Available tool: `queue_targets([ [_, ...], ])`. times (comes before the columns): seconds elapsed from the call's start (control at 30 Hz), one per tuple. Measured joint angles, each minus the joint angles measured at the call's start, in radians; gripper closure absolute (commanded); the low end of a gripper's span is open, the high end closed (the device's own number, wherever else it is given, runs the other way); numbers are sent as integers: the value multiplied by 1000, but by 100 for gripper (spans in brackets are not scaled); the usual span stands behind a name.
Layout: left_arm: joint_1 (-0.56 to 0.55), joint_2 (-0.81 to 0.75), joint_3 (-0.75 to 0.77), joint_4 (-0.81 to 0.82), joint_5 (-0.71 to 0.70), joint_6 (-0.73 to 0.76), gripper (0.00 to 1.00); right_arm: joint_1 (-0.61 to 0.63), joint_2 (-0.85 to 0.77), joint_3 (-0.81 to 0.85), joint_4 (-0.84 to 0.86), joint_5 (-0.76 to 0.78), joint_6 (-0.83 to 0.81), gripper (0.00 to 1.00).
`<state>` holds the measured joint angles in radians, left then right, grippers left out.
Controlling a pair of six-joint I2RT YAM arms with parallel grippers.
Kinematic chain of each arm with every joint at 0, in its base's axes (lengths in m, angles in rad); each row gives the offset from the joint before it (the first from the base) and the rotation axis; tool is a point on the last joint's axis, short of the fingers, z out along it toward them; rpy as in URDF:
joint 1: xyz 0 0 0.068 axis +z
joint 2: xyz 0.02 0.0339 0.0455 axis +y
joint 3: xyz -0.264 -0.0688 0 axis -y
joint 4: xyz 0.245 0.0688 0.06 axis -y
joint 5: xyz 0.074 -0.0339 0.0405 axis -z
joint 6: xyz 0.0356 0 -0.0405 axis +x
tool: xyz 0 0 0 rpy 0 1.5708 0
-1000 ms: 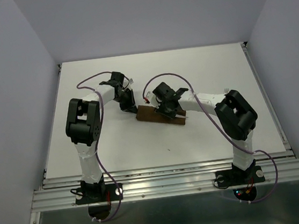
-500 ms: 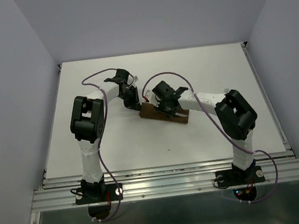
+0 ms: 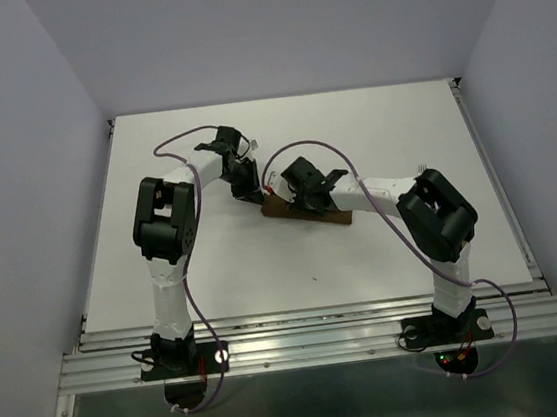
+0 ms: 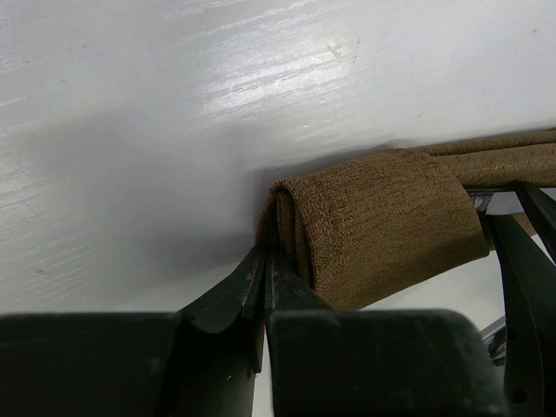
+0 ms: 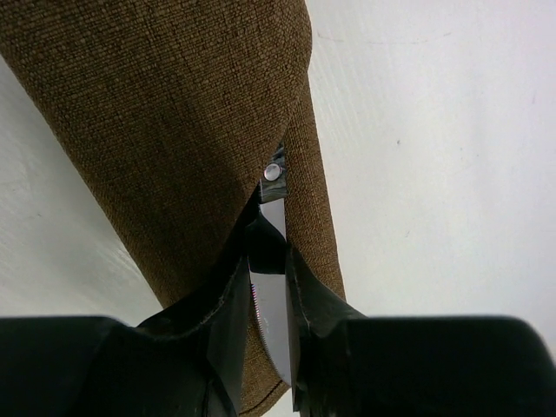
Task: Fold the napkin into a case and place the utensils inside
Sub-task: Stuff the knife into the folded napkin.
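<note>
Swung rightward since a second ago, the left gripper [image 4: 265,261] has its fingers pressed together on the folded end of the coarse-woven brown case [image 4: 382,217], now a narrower roll on the white table [image 3: 265,270]. Just right of it, the right gripper [image 5: 271,252] clamps a serrated silver knife [image 5: 271,330], mostly hidden inside the cloth past one bright rivet.

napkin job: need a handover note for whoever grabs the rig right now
Left gripper: jaws pinched on the end of the case.
Right gripper: jaws on the knife, whose far end is inside the fold.
Done: napkin folded into a case.
Left: seat the knife fully, then add the fork, whose tines show just behind the right arm.
</note>
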<state>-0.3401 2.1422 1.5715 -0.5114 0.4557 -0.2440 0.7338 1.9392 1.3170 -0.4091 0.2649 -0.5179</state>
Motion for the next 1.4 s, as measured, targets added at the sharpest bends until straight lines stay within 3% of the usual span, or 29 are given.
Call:
queue_targets([
  [0.2,0,1,0,-1,4,0,87,7,0,-26,45,42,-44,79],
  [0.6,0,1,0,-4,7,5,87,8,0,-63,166,177,-116,54],
  [0.73,0,0,0,-12,-3,7,87,8,-1,-65,192,214,-112,50],
  [1.13,0,-63,21,-67,-68,11,87,7,-117,-142,190,224,-25,50],
  [1.3,1,-99,33,-77,-72,11,87,-5,-215,-183,174,199,85,66],
  [1.4,-5,-118,34,-80,-74,7,87,-39,-240,-167,155,196,220,93],
])
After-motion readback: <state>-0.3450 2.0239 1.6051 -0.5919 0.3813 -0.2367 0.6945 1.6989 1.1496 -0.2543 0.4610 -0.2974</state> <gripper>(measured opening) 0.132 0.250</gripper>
